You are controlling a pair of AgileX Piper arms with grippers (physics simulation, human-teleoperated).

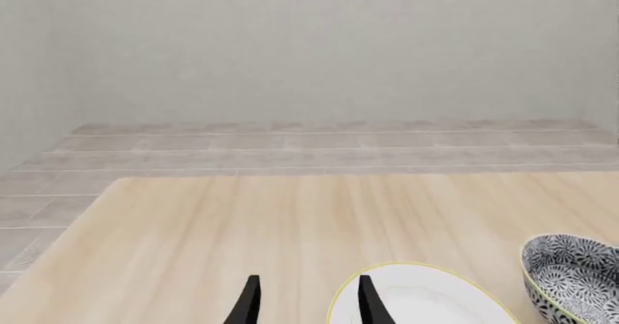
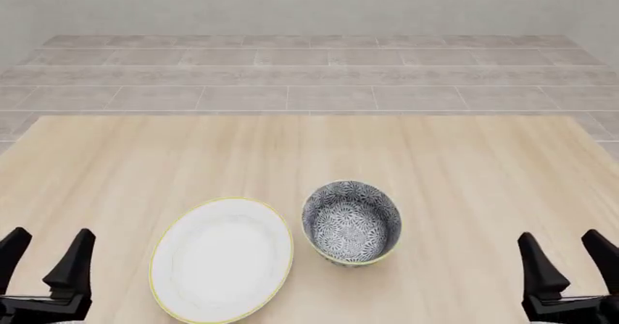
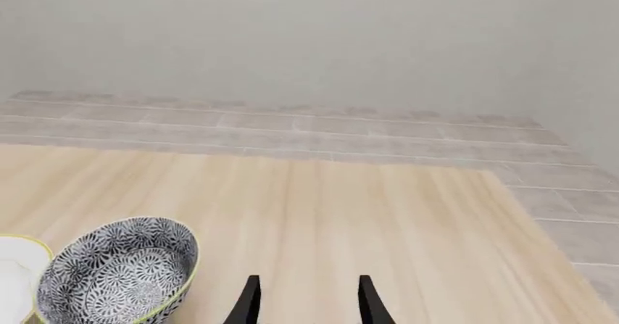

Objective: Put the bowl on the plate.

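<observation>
The plate (image 2: 222, 259) lies flat on the light wooden table (image 2: 464, 164), white with a thin yellow line round its rim, and everything else is easiest placed from it. Just to the right of the plate stands the bowl (image 2: 351, 222), upright on the table top, its dark-and-white flower pattern showing inside. Bowl and plate sit so near that their rims look almost to meet in the front view (I cannot tell whether they actually touch). The bowl rests on the wood, not on the plate.

The left gripper (image 2: 46, 255) hangs well to the left of the plate, near the table's near edge, its two dark fingers spread with a clear gap between them and nothing held. The right gripper (image 2: 570, 260) is well out to the right of the plate, beyond the bowl, also at the near edge, its fingers likewise parted and empty.

From the left wrist camera the plate (image 1: 425, 298) shows just past the fingertips (image 1: 251, 298), with the bowl (image 1: 570, 277) to the right of it. From the right wrist camera the bowl (image 3: 121, 273) appears beside a sliver of the plate (image 3: 17, 270).

Behind the table, past the plate's far side, lies a grey tiled floor (image 2: 309, 70) and a plain pale wall (image 2: 309, 1).
</observation>
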